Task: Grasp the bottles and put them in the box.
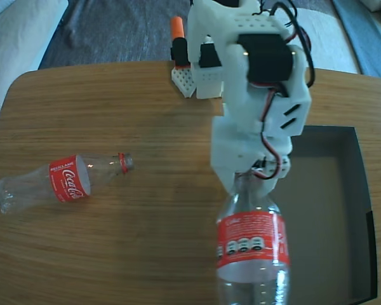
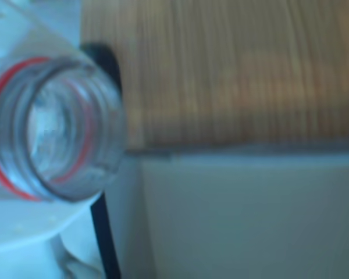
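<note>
Neither is boxed yet — the white hand point(image 1: 257, 173) grips one clear red-labelled plastic cola bottle point(image 1: 251, 248) by its neck at the dark shallow cardboard box's point(image 1: 363, 184) left edge, while the other bottle point(image 1: 58, 181) lies on the wooden table point(image 1: 146, 114), well left of it.

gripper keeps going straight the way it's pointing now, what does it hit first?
The gripper points down, shut on the held bottle's neck. That bottle sticks out sideways and would meet something first: probably the box's near wall or the table beside it. Depth is unclear.

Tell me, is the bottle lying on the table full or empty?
Empty. The bottle on the table lies on its side, see-through, with no drink inside and no cap on its neck.
</note>
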You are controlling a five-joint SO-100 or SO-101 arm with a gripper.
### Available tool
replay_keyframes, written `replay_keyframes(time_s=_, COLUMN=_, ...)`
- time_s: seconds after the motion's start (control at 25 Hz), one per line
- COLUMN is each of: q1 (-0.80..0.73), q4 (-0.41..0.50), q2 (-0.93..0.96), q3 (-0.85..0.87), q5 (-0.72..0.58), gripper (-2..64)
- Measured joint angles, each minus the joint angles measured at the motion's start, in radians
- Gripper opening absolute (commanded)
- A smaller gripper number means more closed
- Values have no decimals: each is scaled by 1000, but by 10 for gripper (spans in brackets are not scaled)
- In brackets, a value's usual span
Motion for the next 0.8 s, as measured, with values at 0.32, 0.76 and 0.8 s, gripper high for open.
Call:
replay_keyframes(time_s=0.32, q1=-186, q4=0, q2=0, q3=0, q5=206, gripper=37)
replay_keyframes(time_s=0.76, q1=-308, q4=192, q2=3, q3=0, q5=291, gripper=38)
replay_keyframes(time_s=0.8, q1=-314, q4=201, q2=3, q3=0, q5=291, gripper=38)
